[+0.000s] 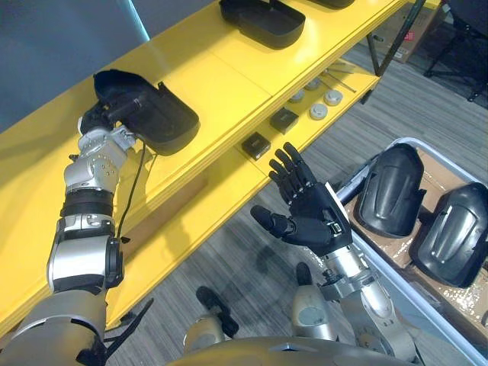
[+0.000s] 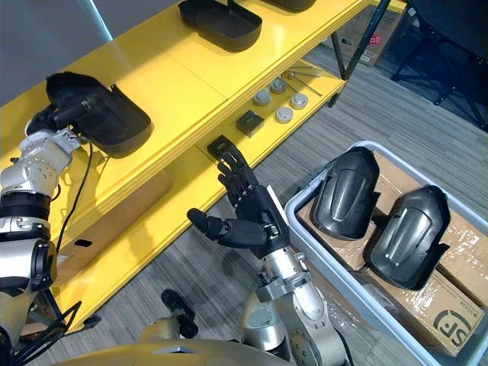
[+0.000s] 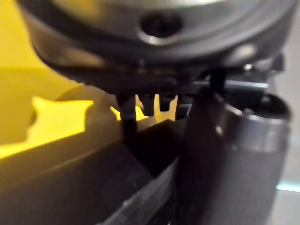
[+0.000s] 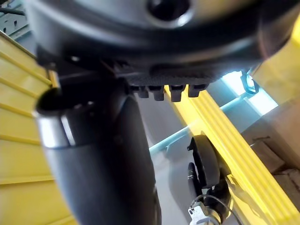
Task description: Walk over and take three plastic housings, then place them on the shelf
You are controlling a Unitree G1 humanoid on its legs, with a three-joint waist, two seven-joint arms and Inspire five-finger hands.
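Bright, even light lays a soft sheen on the yellow shelf [image 1: 229, 84], shading its lower tier.

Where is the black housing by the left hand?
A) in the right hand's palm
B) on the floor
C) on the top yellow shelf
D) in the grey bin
C: the left hand is open at one end of the housing, which sits on the top yellow shelf; the right hand is open and empty.
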